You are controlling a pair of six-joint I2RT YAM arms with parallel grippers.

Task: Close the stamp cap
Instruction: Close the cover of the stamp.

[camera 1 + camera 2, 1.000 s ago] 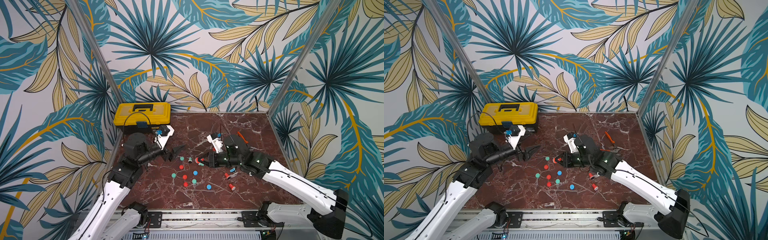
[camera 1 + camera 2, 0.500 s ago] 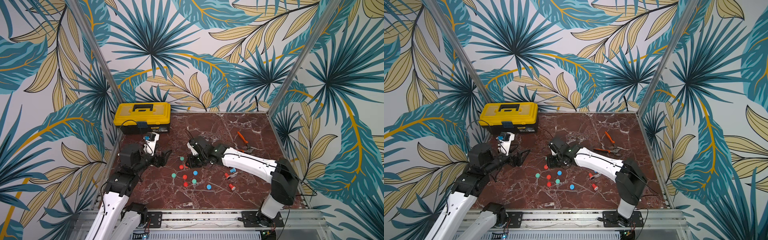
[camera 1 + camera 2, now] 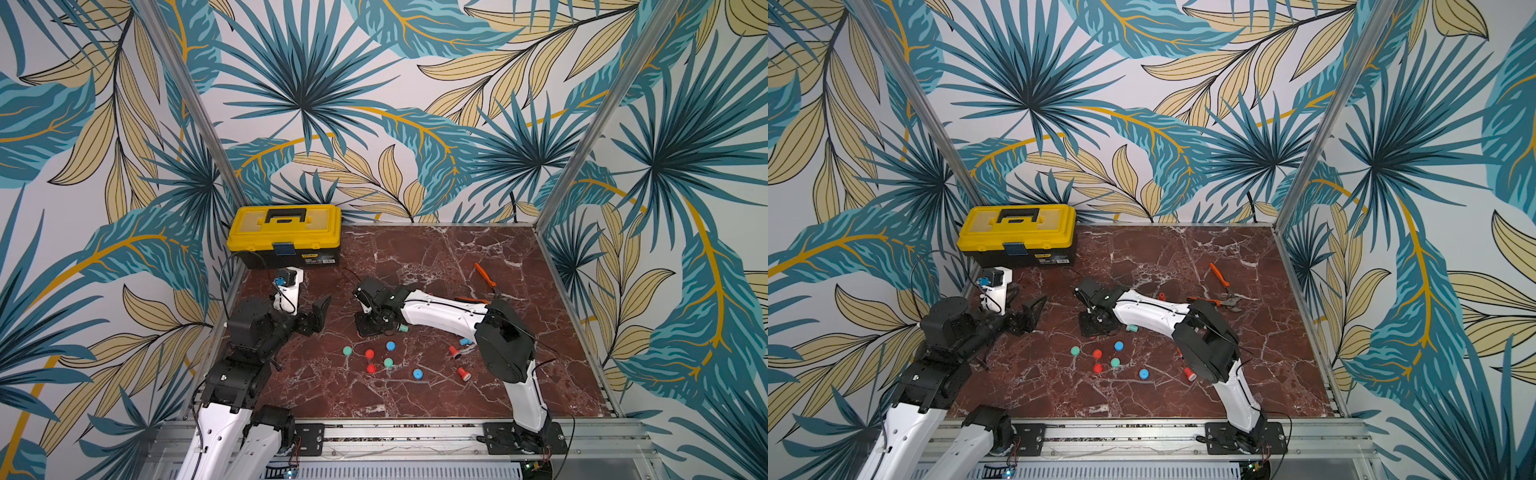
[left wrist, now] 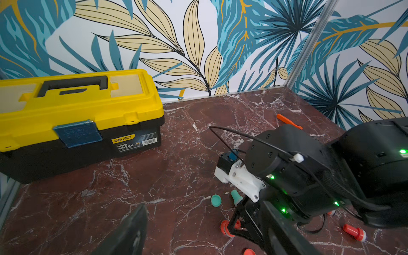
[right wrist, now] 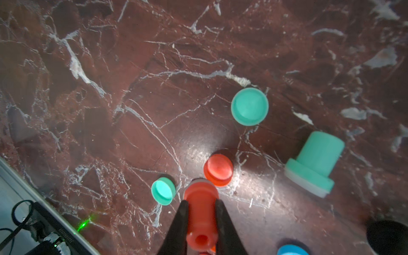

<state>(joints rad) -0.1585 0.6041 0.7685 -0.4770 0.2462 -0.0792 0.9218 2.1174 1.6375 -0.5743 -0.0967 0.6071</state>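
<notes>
The left arm (image 3: 216, 440) and right arm (image 3: 440, 316) share one build: glossy white shells on the long links and matte black housings at the joints. Nearest the aluminium rail (image 3: 395, 432), each stands on a black base plate (image 3: 309, 438) dotted with small screws. Farther from the rail, the right arm has a bulky black elbow housing (image 3: 503, 345). A thin black cable (image 4: 231, 132) is pinned by a white clip (image 4: 298, 157), and small green lights (image 4: 272, 177) glow nearby. The left arm carries a white camera mount (image 3: 286, 291) with a blue plug (image 3: 280, 281). Farthest from the rail, the left tool (image 3: 318, 316) and right tool (image 5: 201, 202) have black, tapering fingers.
</notes>
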